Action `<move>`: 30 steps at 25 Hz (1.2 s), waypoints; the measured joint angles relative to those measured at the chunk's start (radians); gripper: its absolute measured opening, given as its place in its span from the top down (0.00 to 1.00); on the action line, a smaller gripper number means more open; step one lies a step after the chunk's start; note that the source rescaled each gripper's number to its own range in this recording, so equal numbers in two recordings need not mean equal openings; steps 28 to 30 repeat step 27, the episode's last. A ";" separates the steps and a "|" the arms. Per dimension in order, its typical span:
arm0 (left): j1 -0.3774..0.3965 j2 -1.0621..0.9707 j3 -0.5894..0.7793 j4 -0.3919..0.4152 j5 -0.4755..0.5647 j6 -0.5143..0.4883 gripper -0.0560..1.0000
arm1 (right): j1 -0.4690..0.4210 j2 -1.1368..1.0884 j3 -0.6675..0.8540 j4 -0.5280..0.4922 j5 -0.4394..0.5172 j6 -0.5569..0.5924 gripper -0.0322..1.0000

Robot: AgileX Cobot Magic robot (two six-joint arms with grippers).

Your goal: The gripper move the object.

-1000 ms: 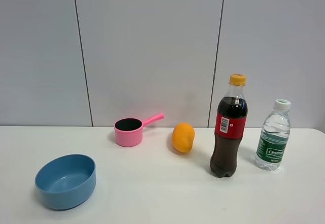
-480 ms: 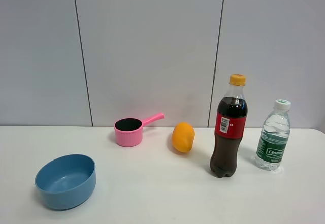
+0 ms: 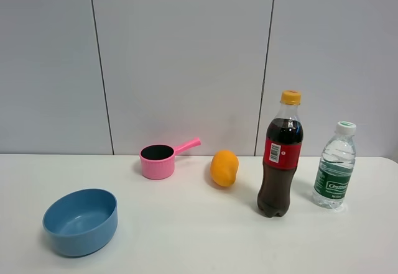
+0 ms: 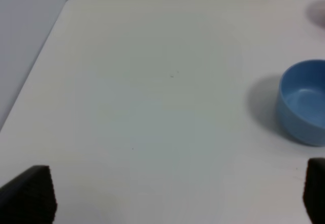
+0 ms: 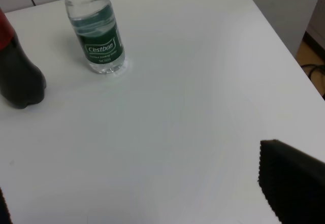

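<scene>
The small clear water bottle (image 3: 334, 165) with a green label and a white cap stands upright at the far right of the white table. It also shows in the right wrist view (image 5: 96, 33). My right gripper (image 5: 147, 193) is open and empty, well short of the bottle, with one black finger (image 5: 292, 183) showing. My left gripper (image 4: 171, 196) is open and empty over bare table, with its black fingertips (image 4: 28, 196) wide apart. Neither gripper shows in the exterior high view.
A tall cola bottle (image 3: 279, 156) with a red label and a yellow cap stands just left of the water bottle. An orange fruit (image 3: 224, 168) and a pink handled cup (image 3: 158, 161) sit further left. A blue bowl (image 3: 81, 221) is at the front left. The table's right edge (image 5: 284, 38) is well away from the bottle.
</scene>
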State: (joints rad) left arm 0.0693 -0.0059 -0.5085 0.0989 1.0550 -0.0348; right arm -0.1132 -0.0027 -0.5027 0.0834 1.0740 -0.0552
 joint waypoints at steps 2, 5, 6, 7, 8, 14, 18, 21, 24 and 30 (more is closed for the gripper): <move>0.000 0.000 0.000 0.000 0.000 0.000 0.00 | 0.000 0.000 0.000 -0.002 0.000 0.000 0.01; 0.000 0.000 0.000 0.000 0.000 0.000 0.00 | 0.000 0.000 0.000 -0.013 0.000 -0.002 0.01; 0.000 0.000 0.000 0.000 0.000 0.000 0.00 | 0.000 0.000 0.000 -0.015 0.000 -0.003 0.01; 0.000 0.000 0.000 0.000 0.000 0.000 0.00 | 0.000 0.000 0.000 -0.015 0.000 -0.003 0.01; 0.000 0.000 0.000 0.000 0.000 0.000 0.00 | 0.000 0.000 0.000 -0.015 0.000 -0.003 0.01; 0.000 0.000 0.000 0.000 0.000 -0.001 0.00 | 0.000 0.000 0.000 -0.015 0.000 -0.003 0.01; 0.000 0.000 0.000 0.000 0.000 -0.001 0.00 | 0.000 0.000 0.000 -0.015 0.000 -0.003 0.01; 0.000 0.000 0.000 0.000 0.000 -0.001 0.00 | 0.000 0.000 0.000 -0.015 0.000 -0.003 0.01; 0.000 0.000 0.000 0.000 0.000 0.000 0.00 | 0.000 0.000 0.000 -0.015 0.000 -0.003 0.01; 0.000 0.000 0.000 0.000 0.000 0.000 0.00 | 0.000 0.000 0.000 -0.015 0.000 -0.003 0.01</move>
